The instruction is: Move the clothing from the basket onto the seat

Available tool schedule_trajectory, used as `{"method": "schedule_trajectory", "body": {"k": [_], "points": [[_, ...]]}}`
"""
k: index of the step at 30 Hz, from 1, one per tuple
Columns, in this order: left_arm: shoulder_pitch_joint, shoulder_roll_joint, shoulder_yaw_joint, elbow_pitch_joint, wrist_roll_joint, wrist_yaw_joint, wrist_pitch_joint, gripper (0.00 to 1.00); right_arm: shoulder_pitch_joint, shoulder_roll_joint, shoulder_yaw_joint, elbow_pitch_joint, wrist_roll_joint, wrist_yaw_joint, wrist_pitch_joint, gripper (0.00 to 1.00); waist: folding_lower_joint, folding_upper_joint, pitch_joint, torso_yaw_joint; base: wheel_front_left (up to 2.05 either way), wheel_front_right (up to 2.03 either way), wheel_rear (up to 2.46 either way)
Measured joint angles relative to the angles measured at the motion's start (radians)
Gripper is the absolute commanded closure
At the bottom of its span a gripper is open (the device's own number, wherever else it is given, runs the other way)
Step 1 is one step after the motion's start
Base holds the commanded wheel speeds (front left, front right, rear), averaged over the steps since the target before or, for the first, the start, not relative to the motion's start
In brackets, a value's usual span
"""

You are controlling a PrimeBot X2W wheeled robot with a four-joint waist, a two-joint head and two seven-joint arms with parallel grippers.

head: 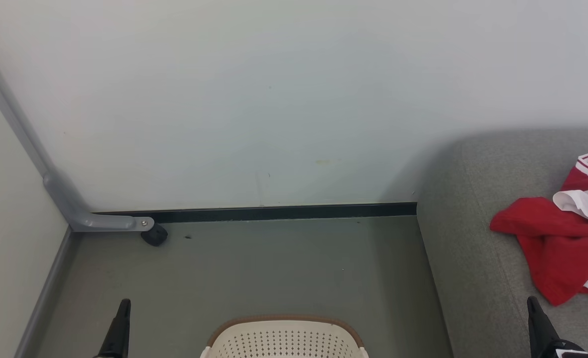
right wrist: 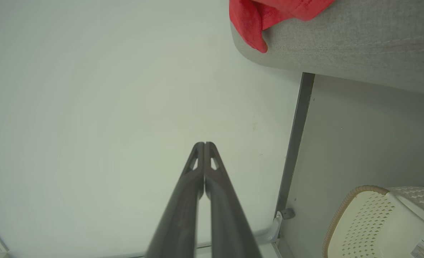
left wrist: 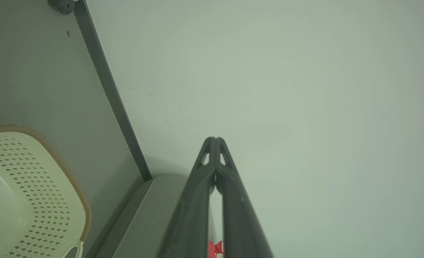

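Red clothing (head: 562, 243) with white striped trim lies crumpled on the grey seat (head: 478, 278) at the right; a red fold (right wrist: 258, 21) hangs over the seat's rounded edge (right wrist: 341, 43). The cream basket (head: 284, 340) with a brown rim stands on the floor at the bottom middle, and its perforated wall (left wrist: 25, 200) and inside (right wrist: 377, 225) show no clothing. My left gripper (head: 124, 303) sits left of the basket, shut with nothing in it, tips together (left wrist: 215, 139). To the basket's right, over the seat's front, my right gripper (head: 532, 300) is shut and empty too (right wrist: 204, 144).
A pale wall (head: 284, 99) with a dark skirting strip (head: 274, 213) closes the back. A grey metal leg with a black castor (head: 153, 233) stands at the left corner on the grey floor (head: 254, 268). A side panel runs along the left.
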Motion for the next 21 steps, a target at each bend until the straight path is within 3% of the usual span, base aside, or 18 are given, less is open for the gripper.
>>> {"method": "schedule_trajectory", "body": {"k": [21], "points": [[0.0,0.0,0.0,0.0,0.0,0.0,0.0,1.0,0.0,0.0,0.0,0.0,0.0,0.0,0.0,1.0,0.0,0.0,0.0,0.0,0.0,0.0,0.0]]}}
